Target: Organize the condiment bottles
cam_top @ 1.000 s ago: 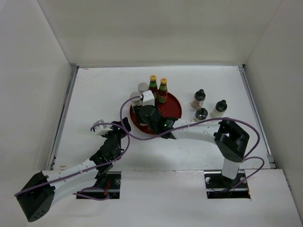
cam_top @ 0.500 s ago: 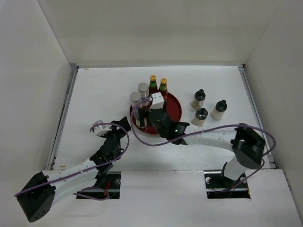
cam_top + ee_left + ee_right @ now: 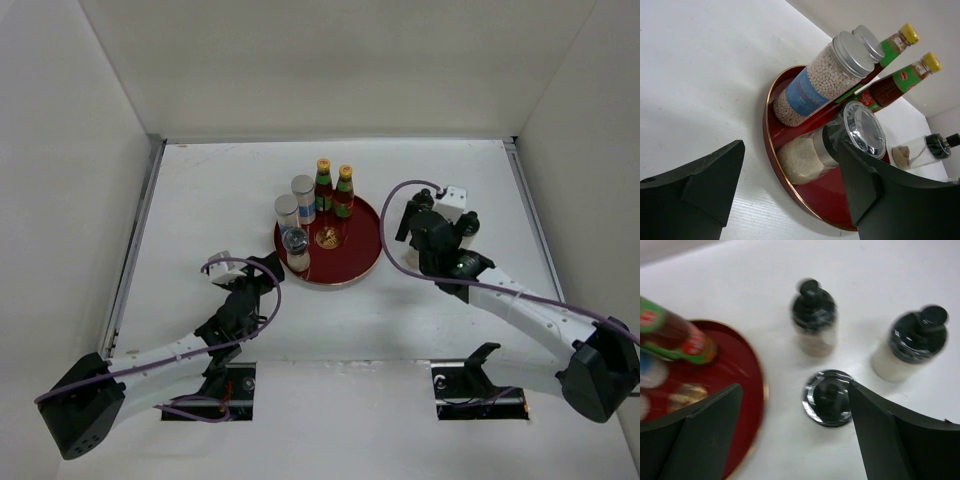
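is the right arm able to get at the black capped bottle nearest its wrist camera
Likely yes: the right gripper is open, the nearest black-capped bottle lines up between its fingers, and the rear bottle, the right-hand bottle and the red tray all stand clear of it.

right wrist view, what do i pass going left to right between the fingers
red sauce bottle → red tray → middle black-capped bottle → right black-capped bottle. The low black cap stands apart in front of the middle bottle, so it is left out.

A white table (image 3: 210,190) sits boxed in by 3 plain white walls (image 3: 330,60) under soft, even light
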{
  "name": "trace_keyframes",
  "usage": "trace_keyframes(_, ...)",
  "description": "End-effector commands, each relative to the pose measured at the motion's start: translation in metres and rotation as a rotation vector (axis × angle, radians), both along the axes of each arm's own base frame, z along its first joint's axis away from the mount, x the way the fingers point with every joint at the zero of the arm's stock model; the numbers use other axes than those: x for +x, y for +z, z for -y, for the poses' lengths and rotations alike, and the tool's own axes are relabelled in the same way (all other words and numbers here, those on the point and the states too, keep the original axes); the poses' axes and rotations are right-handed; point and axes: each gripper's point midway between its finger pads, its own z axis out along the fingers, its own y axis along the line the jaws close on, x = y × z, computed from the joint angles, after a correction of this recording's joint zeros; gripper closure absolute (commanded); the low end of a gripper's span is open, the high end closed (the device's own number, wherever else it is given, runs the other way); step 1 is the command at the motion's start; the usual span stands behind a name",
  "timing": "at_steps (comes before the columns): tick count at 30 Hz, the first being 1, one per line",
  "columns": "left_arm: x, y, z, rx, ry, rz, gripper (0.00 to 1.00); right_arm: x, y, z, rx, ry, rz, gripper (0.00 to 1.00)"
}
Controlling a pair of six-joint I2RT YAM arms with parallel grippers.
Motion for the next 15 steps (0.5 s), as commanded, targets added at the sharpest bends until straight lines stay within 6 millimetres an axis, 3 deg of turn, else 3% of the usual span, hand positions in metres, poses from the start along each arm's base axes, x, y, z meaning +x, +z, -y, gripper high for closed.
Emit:
trace_keyframes(1, 0.002, 0.016, 0.008, -0.040, -0.026, 0.046, 0.26, -0.012, -0.045, 0.032, -0.093, -0.083, -0.159, 0.06)
trace_keyframes(4, 0.003, 0.013, 0.009, -0.028, -0.026, 0.035, 0.26, -0.005, -0.062, 0.026, -0.077, -0.056, -0.208, 0.06)
trace_keyframes(9, 0.004, 0.013, 0.009, -0.025, -0.024, 0.031, 0.26, 0.011, -0.071, 0.021, -0.066, -0.035, -0.211, 0.07)
trace_keyframes(12, 0.004, 0.011, 0.010, -0.021, -0.024, 0.028, 0.26, 0.020, -0.075, 0.024, -0.060, -0.049, -0.208, 0.12)
trace_keyframes(15, 0.004, 0.012, 0.010, -0.019, -0.026, 0.029, 0.26, 0.022, -0.076, 0.026, -0.066, -0.058, -0.199, 0.27)
